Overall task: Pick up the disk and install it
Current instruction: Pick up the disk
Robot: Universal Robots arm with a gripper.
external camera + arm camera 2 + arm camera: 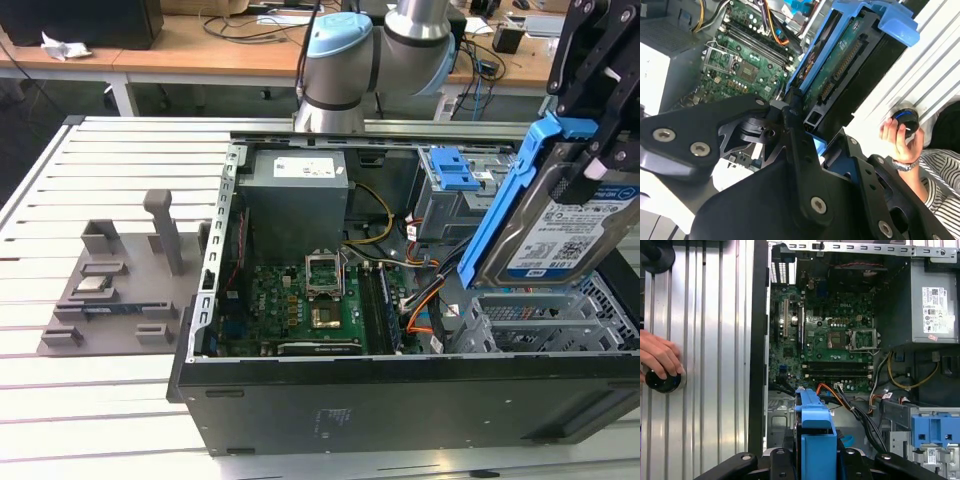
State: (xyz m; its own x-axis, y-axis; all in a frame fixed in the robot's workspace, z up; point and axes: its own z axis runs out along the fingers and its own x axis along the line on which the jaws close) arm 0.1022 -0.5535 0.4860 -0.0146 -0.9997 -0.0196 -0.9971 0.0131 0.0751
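Note:
The disk (560, 235), a silver hard drive with a white-and-blue label and a blue plastic frame, hangs tilted over the open computer case (300, 400) at the exterior view's right. My black gripper (598, 150) is shut on its upper end. The second wrist view shows the disk's (840, 65) circuit-board underside, gripped by my gripper (812, 135). In the first wrist view the blue frame edge of the disk (815, 435) sits between the black fingers (740, 462), above the metal drive cage (780, 417).
Under the disk lies the grey drive cage (545, 320). Inside the case are the motherboard (300, 305), the power supply (295, 200) and a blue latch on a grey cage (455, 180). A grey fixture (110, 300) sits left. A person's hand (657, 357) holds a black knob (662, 382).

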